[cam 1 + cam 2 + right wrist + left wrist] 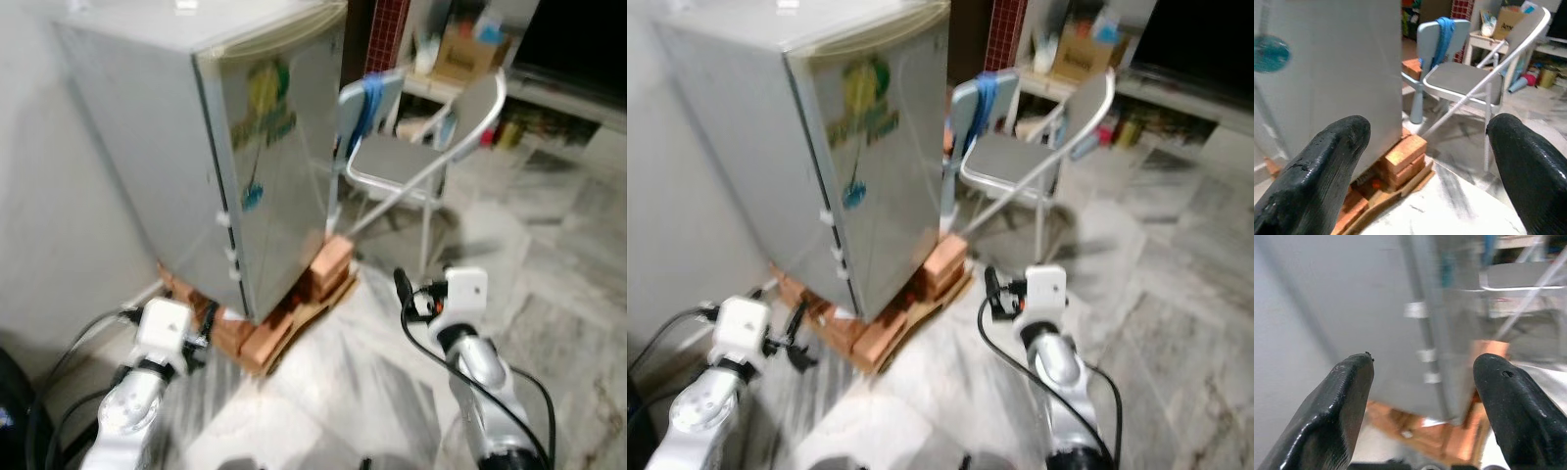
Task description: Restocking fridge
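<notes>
A small grey fridge (265, 166) stands ahead with its door shut and a yellow-green sticker on the door. It rests on orange bricks (328, 259) and cardboard. My left gripper (201, 338) is low at the left, near the fridge's hinge corner. In the left wrist view the left gripper (1422, 396) is open, with nothing between its black fingers (1347, 401). My right gripper (402, 289) is low at the right, short of the fridge's front. Its wrist view shows the right gripper (1427, 161) open and empty, facing the bricks (1403, 154).
A grey folding chair (411, 162) and a small pale-blue chair (367, 98) with a blue cloth stand right of the fridge. Shelves with a cardboard box (470, 49) run along the back. A wall closes the left side. Marble floor (549, 294) spreads to the right.
</notes>
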### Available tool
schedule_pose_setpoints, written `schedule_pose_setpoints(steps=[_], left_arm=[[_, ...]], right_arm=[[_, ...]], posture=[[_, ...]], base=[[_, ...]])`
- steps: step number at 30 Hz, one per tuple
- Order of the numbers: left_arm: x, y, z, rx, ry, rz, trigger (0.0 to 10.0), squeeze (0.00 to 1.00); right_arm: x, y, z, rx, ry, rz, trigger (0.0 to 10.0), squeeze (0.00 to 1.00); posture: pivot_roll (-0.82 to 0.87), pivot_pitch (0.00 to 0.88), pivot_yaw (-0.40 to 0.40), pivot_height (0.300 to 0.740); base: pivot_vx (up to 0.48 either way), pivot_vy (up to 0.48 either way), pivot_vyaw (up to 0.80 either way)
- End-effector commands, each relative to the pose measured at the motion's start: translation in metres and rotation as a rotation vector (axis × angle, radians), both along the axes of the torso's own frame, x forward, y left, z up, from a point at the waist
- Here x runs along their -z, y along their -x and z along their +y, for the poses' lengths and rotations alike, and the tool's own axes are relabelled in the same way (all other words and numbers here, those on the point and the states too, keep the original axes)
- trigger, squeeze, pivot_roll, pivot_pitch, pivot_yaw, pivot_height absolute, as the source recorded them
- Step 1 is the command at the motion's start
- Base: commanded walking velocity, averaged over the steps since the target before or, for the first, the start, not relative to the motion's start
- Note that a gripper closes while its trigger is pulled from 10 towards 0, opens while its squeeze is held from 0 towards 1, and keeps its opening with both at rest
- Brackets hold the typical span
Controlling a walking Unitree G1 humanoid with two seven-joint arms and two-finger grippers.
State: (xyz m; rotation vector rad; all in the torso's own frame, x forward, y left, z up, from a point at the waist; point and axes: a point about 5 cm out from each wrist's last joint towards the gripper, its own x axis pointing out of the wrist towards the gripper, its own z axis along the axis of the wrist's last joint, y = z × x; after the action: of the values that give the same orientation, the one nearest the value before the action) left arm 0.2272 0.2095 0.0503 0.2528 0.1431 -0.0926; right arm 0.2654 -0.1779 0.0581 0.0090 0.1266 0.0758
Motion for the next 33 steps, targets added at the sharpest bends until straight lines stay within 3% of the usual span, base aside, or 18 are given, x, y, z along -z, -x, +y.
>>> schedule_pose_setpoints(steps=[1, 9, 17, 26, 33], left_arm=[[0.003, 0.002, 0.011, -0.057, 0.013, 0.014, 10.0, 0.0], [0.004, 0.007, 0.012, -0.057, 0.034, 0.004, 10.0, 0.0], [0.005, 0.007, 0.005, -0.073, 0.043, -0.018, 10.0, 0.0], [0.003, 0.004, 0.014, -0.208, 0.21, -0.054, 10.0, 0.0], [-0.001, -0.004, 0.008, -0.189, 0.238, -0.077, 10.0, 0.0]], right_arm=[[-0.009, -0.008, 0.002, -0.006, 0.002, -0.035, 10.0, 0.0], [-0.007, -0.009, 0.001, 0.013, 0.003, -0.028, 10.0, 0.0], [-0.012, -0.017, -0.001, 0.015, 0.02, -0.038, 10.0, 0.0], [-0.011, -0.016, 0.004, 0.006, 0.026, -0.05, 10.0, 0.0], [-0.003, -0.005, 0.001, 0.017, 0.034, -0.026, 10.0, 0.0]], posture=[[0.12, 0.0, 0.002, 0.74], [0.12, 0.0, 0.002, 0.74], [0.13, 0.0, -0.008, 0.74], [0.13, 0.0, -0.019, 0.74], [0.12, 0.0, -0.02, 0.74]], base=[[0.0, 0.0, 0.0], [0.0, 0.147, 0.0], [0.0, 0.438, -0.78], [0.224, 0.411, -0.76], [0.255, 0.407, -0.16]])
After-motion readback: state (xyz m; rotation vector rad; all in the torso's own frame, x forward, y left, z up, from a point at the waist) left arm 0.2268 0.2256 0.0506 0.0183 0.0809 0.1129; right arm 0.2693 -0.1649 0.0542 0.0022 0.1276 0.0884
